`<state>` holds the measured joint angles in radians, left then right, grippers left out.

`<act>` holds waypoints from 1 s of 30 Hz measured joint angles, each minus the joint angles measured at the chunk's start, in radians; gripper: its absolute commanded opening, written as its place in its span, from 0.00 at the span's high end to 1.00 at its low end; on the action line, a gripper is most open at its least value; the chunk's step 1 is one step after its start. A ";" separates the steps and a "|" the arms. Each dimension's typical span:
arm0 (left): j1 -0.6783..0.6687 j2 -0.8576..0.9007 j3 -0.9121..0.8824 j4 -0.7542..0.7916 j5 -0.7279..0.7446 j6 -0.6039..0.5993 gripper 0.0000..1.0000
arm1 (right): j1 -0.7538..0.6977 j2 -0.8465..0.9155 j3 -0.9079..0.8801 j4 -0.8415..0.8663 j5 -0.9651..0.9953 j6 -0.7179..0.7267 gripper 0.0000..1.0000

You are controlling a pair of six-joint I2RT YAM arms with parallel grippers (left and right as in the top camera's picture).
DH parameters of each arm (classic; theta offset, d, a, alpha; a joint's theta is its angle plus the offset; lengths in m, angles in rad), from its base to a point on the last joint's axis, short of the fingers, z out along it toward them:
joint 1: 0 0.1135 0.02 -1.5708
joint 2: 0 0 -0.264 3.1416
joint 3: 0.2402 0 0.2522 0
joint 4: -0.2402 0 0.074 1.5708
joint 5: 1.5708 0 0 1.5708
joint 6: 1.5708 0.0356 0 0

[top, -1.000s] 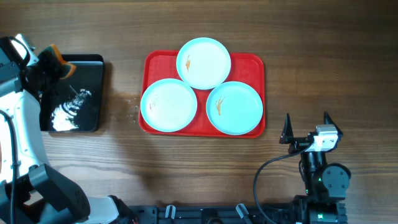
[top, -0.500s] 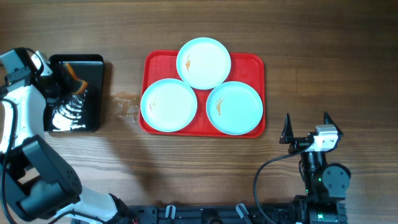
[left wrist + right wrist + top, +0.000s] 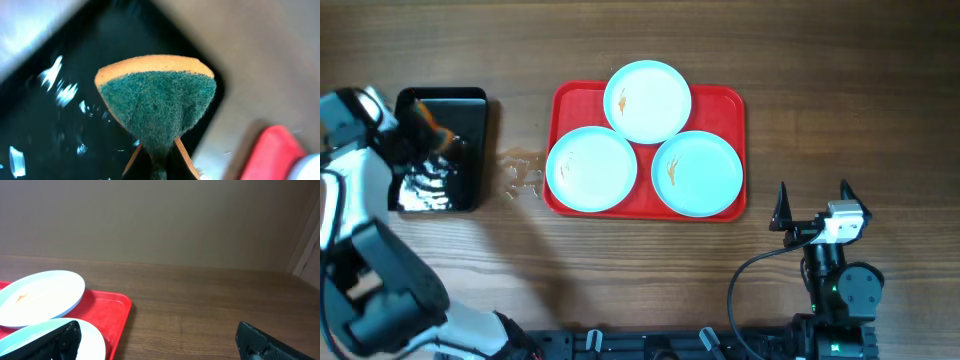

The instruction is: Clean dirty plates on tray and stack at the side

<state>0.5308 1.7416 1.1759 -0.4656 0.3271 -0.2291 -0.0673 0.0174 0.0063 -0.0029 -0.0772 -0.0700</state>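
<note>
Three pale-blue plates lie on the red tray (image 3: 565, 98): one at the back (image 3: 647, 101), one front left (image 3: 591, 169), one front right (image 3: 697, 173). The back and front-right plates show orange smears. My left gripper (image 3: 425, 130) is over the black tray (image 3: 470, 110) and shut on a green and orange sponge (image 3: 156, 102). My right gripper (image 3: 811, 203) is open and empty, right of the red tray's front right corner; its view shows two plates (image 3: 42, 297) and the tray's edge (image 3: 120, 312).
The black tray holds wet, shiny streaks (image 3: 425, 185). Water drops lie on the wooden table (image 3: 520, 175) between the two trays. Bare wood lies behind and to the right of the red tray.
My left arm has swung in over the black tray with the sponge, coming down lower. Water drops have appeared on the table. The right arm has not moved.
</note>
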 measured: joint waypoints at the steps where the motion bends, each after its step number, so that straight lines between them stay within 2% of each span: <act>1: 0.002 0.018 -0.009 -0.009 0.003 0.000 0.96 | 0.000 0.000 0.000 0.000 0.000 0.000 0.00; 5: 0.018 -0.018 0.005 -0.002 0.103 0.000 0.96 | 0.000 0.000 0.000 0.000 0.000 0.000 0.00; 9: 0.026 -0.186 0.057 0.069 0.230 0.000 0.96 | 0.000 0.000 0.000 0.000 0.000 0.000 0.00; 12: 0.025 -0.270 0.087 0.013 0.174 0.007 0.96 | 0.000 0.000 0.000 0.000 0.000 0.000 0.00; 13: 0.025 -0.251 0.083 -0.045 0.091 0.038 0.96 | 0.000 0.000 0.000 0.000 0.000 0.000 0.00; 18: 0.031 -0.077 0.022 -0.079 -0.024 0.071 0.96 | 0.000 0.000 0.000 0.000 0.000 0.000 0.00; 19: 0.032 -0.034 0.001 -0.088 -0.026 0.072 0.96 | 0.000 0.000 0.000 0.000 0.000 0.000 0.00; 22: 0.032 -0.048 0.008 -0.092 0.024 0.077 0.96 | 0.000 0.000 0.000 0.000 0.000 0.000 0.00; 27: 0.032 -0.206 0.072 -0.053 0.143 0.080 0.96 | 0.000 0.000 0.000 0.000 0.000 0.000 0.00; 30: 0.032 -0.277 0.092 -0.089 0.114 0.086 0.96 | 0.000 0.000 0.000 0.000 0.000 0.000 0.00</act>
<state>0.5629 1.4643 1.2675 -0.5545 0.4416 -0.1432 -0.0673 0.0174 0.0063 -0.0029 -0.0769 -0.0704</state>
